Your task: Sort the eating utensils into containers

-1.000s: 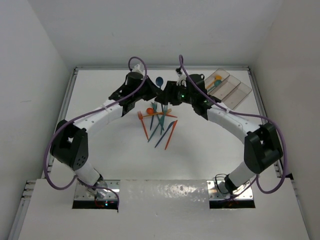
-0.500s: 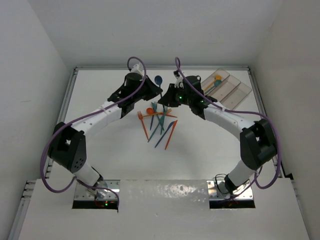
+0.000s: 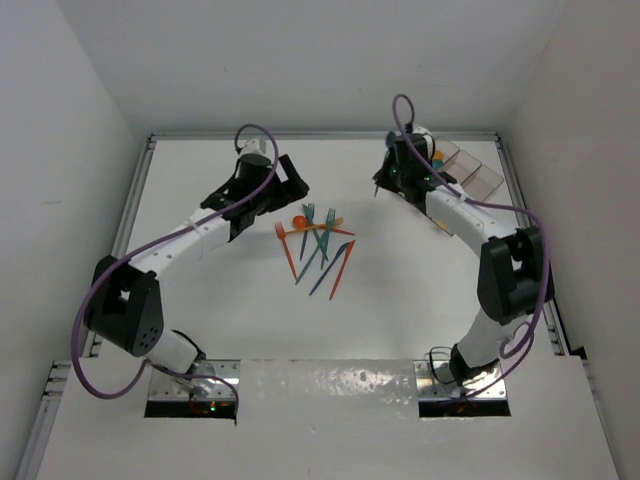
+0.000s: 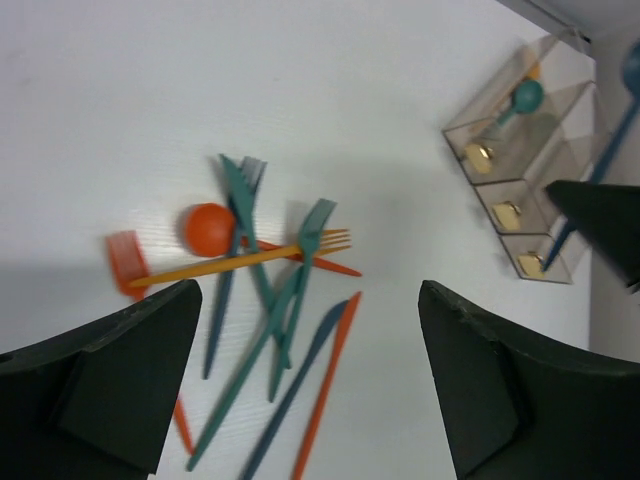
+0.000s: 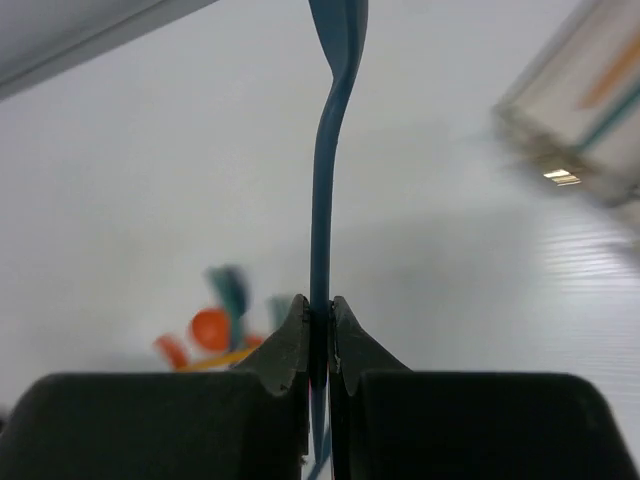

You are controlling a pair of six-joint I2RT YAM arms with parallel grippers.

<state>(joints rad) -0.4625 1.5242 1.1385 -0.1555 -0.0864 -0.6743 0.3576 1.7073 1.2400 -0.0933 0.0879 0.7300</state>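
The right gripper (image 5: 320,318) pinches a blue spoon (image 5: 322,200) by its thin handle, so it may swivel and miss the bins (image 4: 520,185) at upper right. The left gripper (image 4: 308,300) gapes empty.

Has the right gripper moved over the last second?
Yes. The right gripper, shut on the blue spoon, has shifted right in the top view, away from the pile and toward the bins.
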